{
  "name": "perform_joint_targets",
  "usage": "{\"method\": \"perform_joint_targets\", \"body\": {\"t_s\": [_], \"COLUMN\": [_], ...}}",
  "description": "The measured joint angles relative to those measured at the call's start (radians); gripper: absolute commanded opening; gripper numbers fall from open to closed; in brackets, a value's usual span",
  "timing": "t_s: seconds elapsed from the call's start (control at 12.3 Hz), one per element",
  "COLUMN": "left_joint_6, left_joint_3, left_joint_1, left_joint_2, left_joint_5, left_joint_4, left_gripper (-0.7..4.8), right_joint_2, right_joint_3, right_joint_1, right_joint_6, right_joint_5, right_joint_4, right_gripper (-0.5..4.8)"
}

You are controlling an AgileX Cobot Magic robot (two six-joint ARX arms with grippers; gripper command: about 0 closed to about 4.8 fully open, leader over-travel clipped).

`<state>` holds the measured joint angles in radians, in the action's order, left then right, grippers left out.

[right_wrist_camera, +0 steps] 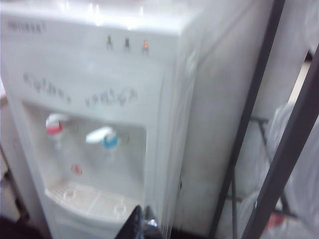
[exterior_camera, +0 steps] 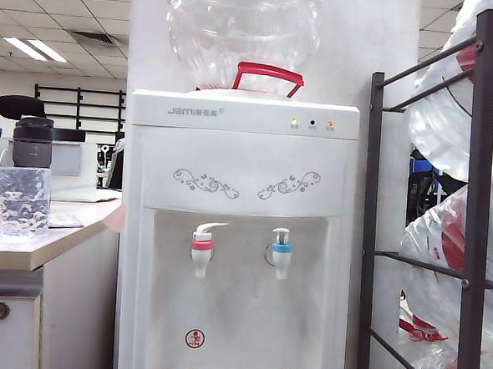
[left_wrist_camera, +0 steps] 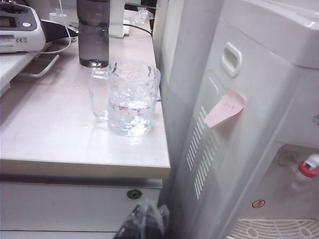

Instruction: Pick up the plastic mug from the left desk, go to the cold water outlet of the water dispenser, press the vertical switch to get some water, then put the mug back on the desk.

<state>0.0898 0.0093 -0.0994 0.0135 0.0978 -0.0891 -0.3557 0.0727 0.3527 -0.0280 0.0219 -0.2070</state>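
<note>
Left gripper [left_wrist_camera: 143,225] shut, in front of desk edge, well apart from plastic mug [left_wrist_camera: 130,97].

The clear dimpled plastic mug [left_wrist_camera: 130,97], partly filled with water, is set upright near the left desk's [left_wrist_camera: 60,144] front corner beside the white water dispenser [exterior_camera: 238,192], whose blue-banded cold water outlet [exterior_camera: 282,252] is topped by the vertical switch [exterior_camera: 281,234].

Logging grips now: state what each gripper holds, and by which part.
Nothing is held. The plastic mug stands on the left desk, apart from the left gripper, which is shut and empty. The right gripper faces the water dispenser, empty.
</note>
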Motion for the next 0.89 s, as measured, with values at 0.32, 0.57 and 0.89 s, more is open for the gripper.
{"method": "perform_joint_targets", "body": {"t_s": [0.32,0.57,0.89], "left_joint_6": [0.000,0.000,0.000], "left_joint_3": [0.000,0.000,0.000], "left_joint_1": [0.000,0.000,0.000], "left_joint_2": [0.000,0.000,0.000], "left_joint_5": [0.000,0.000,0.000], "left_joint_4": [0.000,0.000,-0.001], "left_gripper": [-0.05,-0.05,-0.05], "right_joint_2": [0.000,0.191,0.353], "right_joint_3": [-0.007,-0.007,-0.028], "right_joint_1": [0.001,-0.068,-0.286], "right_joint_6": [0.000,0.001,-0.014], "right_joint_5": [0.003,0.051,0.087], "right_joint_4": [0.003,0.079,0.288], "right_gripper": [-0.05,-0.05,-0.05]}}
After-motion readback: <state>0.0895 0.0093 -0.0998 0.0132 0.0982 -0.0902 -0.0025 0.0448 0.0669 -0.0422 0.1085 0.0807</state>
